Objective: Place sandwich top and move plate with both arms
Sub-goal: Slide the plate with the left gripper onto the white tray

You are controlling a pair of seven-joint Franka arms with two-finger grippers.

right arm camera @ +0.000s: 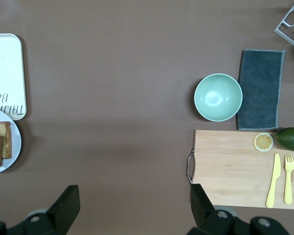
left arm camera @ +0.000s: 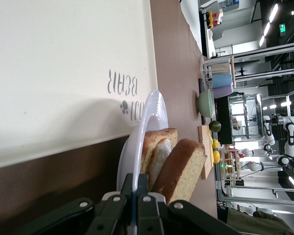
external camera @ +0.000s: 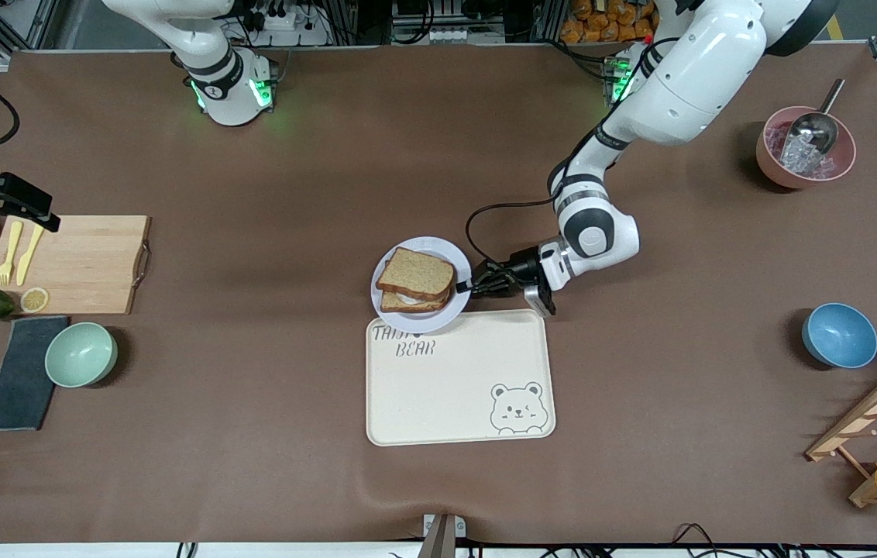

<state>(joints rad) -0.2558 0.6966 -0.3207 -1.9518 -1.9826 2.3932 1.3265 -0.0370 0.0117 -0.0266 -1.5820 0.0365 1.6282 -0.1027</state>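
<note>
Sandwich top done: the plain tan-brown wholegrain bread slice with darker crust (external camera: 417,273) sits on the stack, on the small round pale lavender-white plate with raised rim (external camera: 438,248), slightly skewed over the lower slice, white filling showing between them

Plate is mid-table, its 6 o'clock edge overlapping the 12 o'clock long edge of the rectangular cream tray with the bear drawing (external camera: 460,387) – covers part of the printed lettering. In the left wrist view the plate rim looks lifted off the tray, tilted, so the move looks underway or about to start; can't tell how high

Left gripper (external camera: 472,284) is at the plate's 3 o'clock, fingers pressed together, pinching the plate rim; wrist view shows the rim running right into the closed black fingers (left arm camera: 137,188)

Right gripper (right arm camera: 132,205) is high over bare brown tabletop, toward the right arm's end, near the wooden cutting board with yellow knife and fork (external camera: 78,263) and the mint-green bowl (external camera: 81,353). Fingers spread wide, holding nothing, well apart from the plate – arm waiting

Left to do, my read: left arm has to bring the plate further onto the tray, then let go. One-sided pinch only, risk the stack slides if it tilts more
</note>
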